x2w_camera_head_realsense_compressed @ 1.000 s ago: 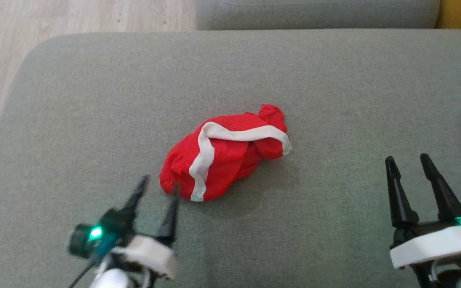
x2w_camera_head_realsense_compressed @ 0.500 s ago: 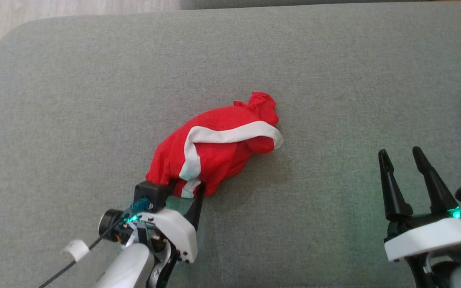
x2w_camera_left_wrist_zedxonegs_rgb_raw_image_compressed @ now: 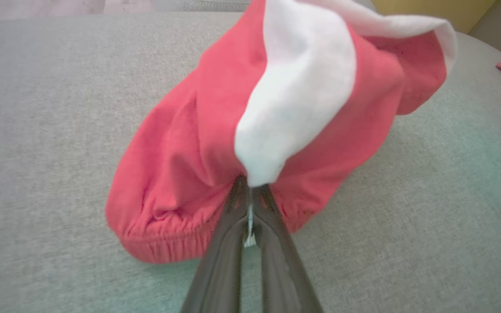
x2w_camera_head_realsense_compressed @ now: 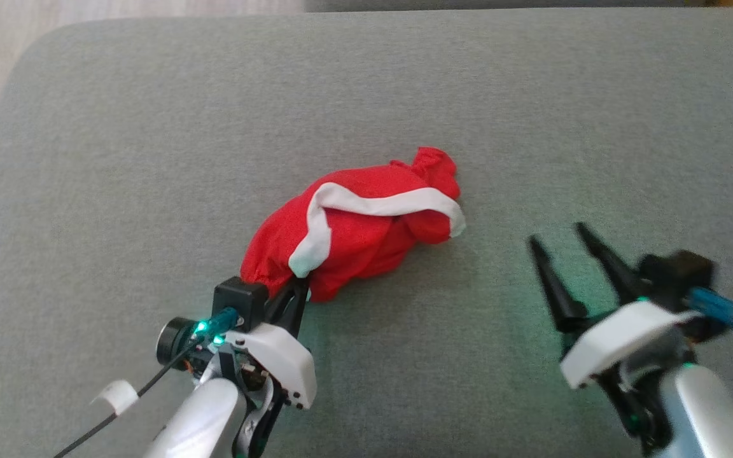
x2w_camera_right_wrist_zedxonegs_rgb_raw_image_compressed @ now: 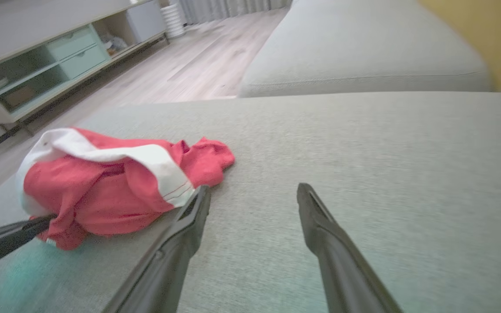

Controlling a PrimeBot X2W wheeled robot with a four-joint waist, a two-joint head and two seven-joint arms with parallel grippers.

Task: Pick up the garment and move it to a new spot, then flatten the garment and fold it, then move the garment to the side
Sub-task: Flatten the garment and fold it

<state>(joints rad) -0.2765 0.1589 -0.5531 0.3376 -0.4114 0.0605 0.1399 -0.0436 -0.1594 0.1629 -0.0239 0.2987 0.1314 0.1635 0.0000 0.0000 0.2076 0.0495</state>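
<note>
left jaws have closed onto garment (x2w_camera_head_realsense_compressed: 366, 238) edge | right jaws swung nearer, spread wide, empty

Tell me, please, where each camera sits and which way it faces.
Head: on the head, looking down at the crumpled red, white-banded garment on the grey fabric cushion; left jaws shut on it, right jaws open.
Left wrist: along the left jaws, facing the garment.
Right wrist: low, along the right jaws, facing garment and wooden floor.
All share garment and cushion.
</note>
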